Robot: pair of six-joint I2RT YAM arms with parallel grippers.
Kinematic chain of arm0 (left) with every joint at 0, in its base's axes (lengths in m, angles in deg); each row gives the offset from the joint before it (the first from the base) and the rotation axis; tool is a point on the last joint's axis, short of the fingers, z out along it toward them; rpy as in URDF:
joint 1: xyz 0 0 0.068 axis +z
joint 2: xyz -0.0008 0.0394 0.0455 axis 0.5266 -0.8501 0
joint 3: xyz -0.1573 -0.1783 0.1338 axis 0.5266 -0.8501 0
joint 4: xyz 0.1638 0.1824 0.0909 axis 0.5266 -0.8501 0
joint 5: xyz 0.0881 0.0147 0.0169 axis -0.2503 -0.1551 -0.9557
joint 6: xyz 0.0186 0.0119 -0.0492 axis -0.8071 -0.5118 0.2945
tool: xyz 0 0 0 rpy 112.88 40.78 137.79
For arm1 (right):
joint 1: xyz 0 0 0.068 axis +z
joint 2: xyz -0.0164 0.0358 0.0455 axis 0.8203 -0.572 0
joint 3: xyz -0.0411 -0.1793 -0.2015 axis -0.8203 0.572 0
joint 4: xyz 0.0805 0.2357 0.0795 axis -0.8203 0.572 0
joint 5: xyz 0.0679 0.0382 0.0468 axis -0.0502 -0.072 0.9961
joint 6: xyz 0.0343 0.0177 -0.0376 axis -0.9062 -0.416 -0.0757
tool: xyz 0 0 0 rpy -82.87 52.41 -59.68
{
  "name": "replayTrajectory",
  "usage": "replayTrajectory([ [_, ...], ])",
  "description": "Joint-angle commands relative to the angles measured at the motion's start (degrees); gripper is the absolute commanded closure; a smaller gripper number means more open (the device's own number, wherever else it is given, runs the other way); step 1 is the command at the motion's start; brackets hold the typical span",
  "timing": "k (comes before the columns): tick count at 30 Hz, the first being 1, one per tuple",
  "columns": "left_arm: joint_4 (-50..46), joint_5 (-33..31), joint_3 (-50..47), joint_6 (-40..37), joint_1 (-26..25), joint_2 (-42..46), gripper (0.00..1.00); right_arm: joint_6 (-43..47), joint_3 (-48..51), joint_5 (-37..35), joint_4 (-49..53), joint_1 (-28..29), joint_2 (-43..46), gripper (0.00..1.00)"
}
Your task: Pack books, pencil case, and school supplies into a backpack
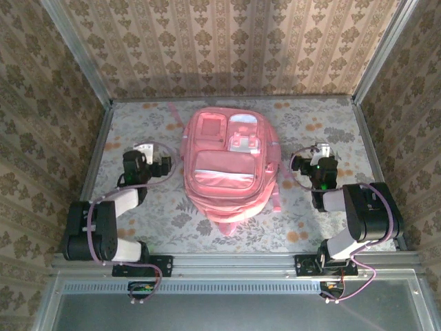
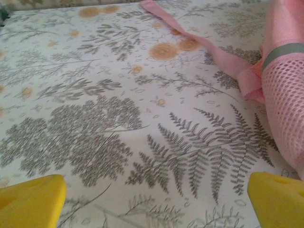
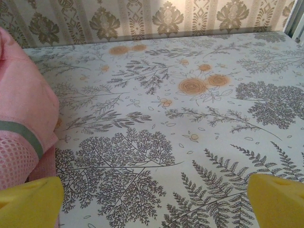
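The pink backpack [image 1: 227, 162] lies flat in the middle of the table, front pockets up. Its mesh side pocket [image 2: 285, 99] is at the right of the left wrist view, and its other side [image 3: 21, 109] is at the left of the right wrist view. My left gripper [image 1: 150, 160] [image 2: 156, 202] hovers left of the bag, open, with bare cloth between its yellow fingers [image 2: 33, 202]. My right gripper [image 1: 322, 153] [image 3: 154, 202] sits right of the bag, open too, with nothing between its fingers [image 3: 278, 197]. The books, pencil case and school supplies are out of view.
A loose pink strap [image 2: 199, 42] trails from the bag toward the far left. Another strap [image 1: 276, 196] lies along its right side. The fern-patterned tablecloth [image 1: 344, 124] is ringed by a metal frame [image 1: 103, 138] and wallpapered walls.
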Motion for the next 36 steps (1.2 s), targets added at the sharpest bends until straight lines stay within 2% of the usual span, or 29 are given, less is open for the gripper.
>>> replayTrajectory([
  [1, 8.96, 1.58, -2.89, -0.28, 5.15, 1.31, 0.00, -1.68, 0.15, -2.52, -0.57, -0.02, 1.00, 0.00],
  [4, 8.06, 6.33, -1.34, 1.99, 10.21, -0.73, 0.00, -1.62, -0.12, -2.63, -0.07, 0.07, 0.88, 0.00],
  [6, 11.77, 10.51, -1.44, 0.79, 9.19, -3.28, 0.00, -1.33, -0.61, -2.45, 0.84, 0.23, 0.93, 0.00],
  [7, 18.92, 10.78, -4.13, -1.31, 7.23, -5.69, 0.00, -1.21, -0.90, -2.24, 1.23, 0.29, 0.82, 0.00],
  [8, 24.30, 7.59, -6.71, -3.30, 5.03, -7.26, 0.00, -1.02, -1.30, -1.88, 2.09, 0.33, 0.78, 0.00],
  [9, 33.93, 1.24, -9.74, -4.85, 2.19, -10.70, 0.00, -0.78, -1.90, -1.33, 3.08, 0.40, 0.76, 0.00],
  [10, 38.74, -4.08, -11.02, -6.65, -0.66, -11.80, 0.00, -0.39, -2.28, -0.88, 3.74, 0.46, 0.74, 0.00],
  [11, 32.60, -9.04, -9.63, -7.27, -2.79, -10.47, 0.00, -0.20, -2.49, -0.51, 4.05, 0.51, 0.71, 0.00],
  [12, 25.76, -9.44, -6.25, -6.53, -2.62, -9.48, 0.00, 0.05, -2.73, -0.15, 4.45, 0.59, 0.60, 0.00],
  [14, 18.14, -4.73, -1.69, -3.42, 1.34, -10.16, 0.00, 0.34, -3.14, 0.03, 5.11, 0.77, 0.62, 0.00],
  [15, 18.12, -1.33, -1.94, -2.25, 3.18, -9.90, 0.00, 0.43, -3.18, 0.02, 5.22, 0.78, 0.64, 0.00],
  [18, 18.11, -3.22, -1.76, -2.96, 2.27, -10.11, 0.00, 0.45, -3.46, 0.06, 5.66, 0.86, 0.57, 0.00],
  [36, 18.48, -3.44, -1.96, -3.08, 2.04, -10.04, 0.00, 2.37, -3.27, 0.22, 5.49, 2.18, 0.72, 0.00],
])
